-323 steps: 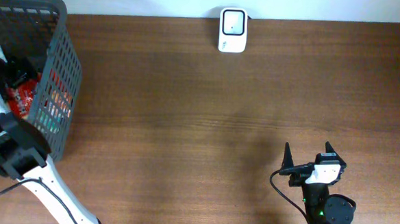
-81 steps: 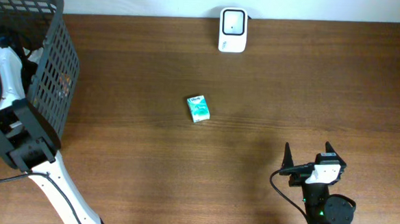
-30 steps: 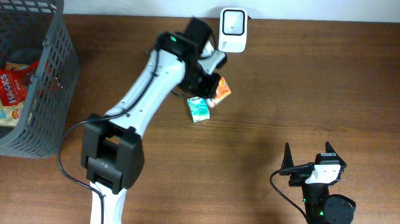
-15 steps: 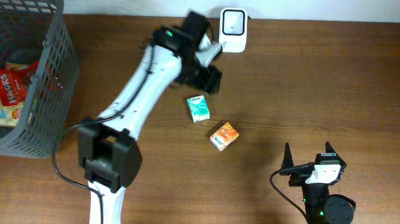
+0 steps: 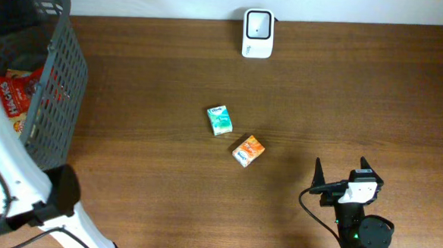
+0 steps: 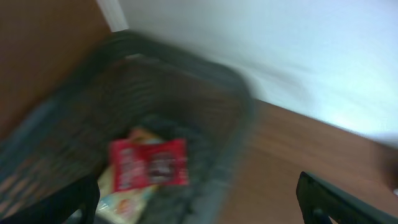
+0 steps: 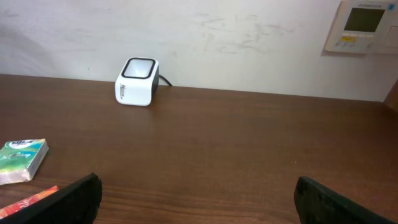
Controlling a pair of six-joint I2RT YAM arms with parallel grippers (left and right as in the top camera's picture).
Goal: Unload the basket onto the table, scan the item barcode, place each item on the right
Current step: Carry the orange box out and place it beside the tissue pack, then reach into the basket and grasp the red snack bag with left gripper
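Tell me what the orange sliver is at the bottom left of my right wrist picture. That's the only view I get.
Observer: It's a small orange box lying on the table, close beside the green box and nearer your camera.
Operator: Is there anything off to the left that I'm missing?
Observer: Yes, a dark mesh basket stands at the table's far left end.
Operator: Is it empty?
Observer: No. A red packet lies inside it, though the left wrist view is too blurred to read the print.
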